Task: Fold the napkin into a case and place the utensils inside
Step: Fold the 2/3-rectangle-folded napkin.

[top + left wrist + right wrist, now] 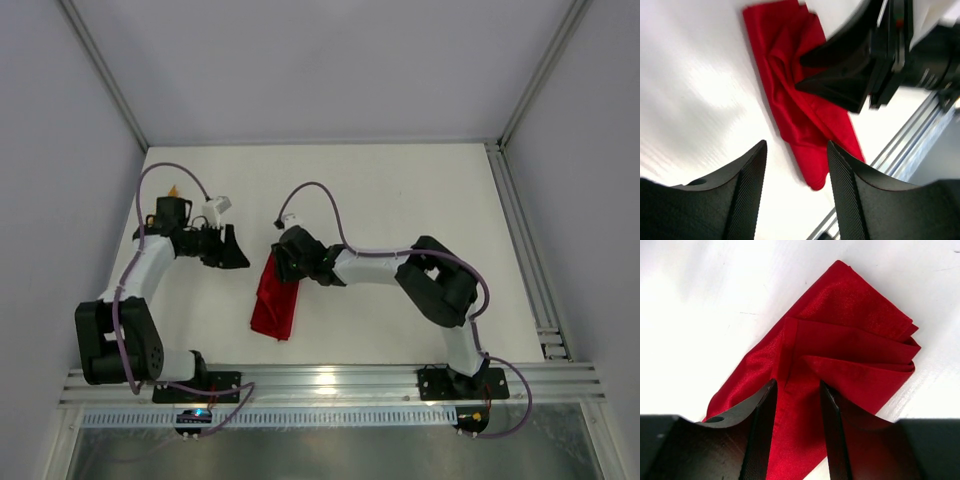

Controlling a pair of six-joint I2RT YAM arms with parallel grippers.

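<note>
– At far left of the table (400, 200), what is item one?
– Utensil (175, 190): one orange tip showing behind the left arm, too small to class.
– Next along?
– Left claw (240, 255): jaws wide, nothing between them. It hovers low, aimed at the cloth and near it without touching.
– Centre?
– Napkin (273, 305): red, one long narrow strip lying on the table, loosely pleated. Its layers fan apart at one end, and it is not yet a case.
– And on it?
– Right claw (284, 268): jaws partly parted, set astride a crease at the strip's far end. Nothing is visibly pinched.
– Handling note for the fold?
– Judgement only. Press the pleats flat first. Pin one end with one claw and take the other end by all its layers. Carry it over so the edges meet squarely. A grip on the top layer alone would likely drag the pleats open. The fabric has a sheen and may slide.
– Surface and room?
– Table: white, smooth, with patches of glare. Metal rail (330, 380) along the near edge. Pale walls (300, 60) on three sides, with metal posts at the far corners.
</note>
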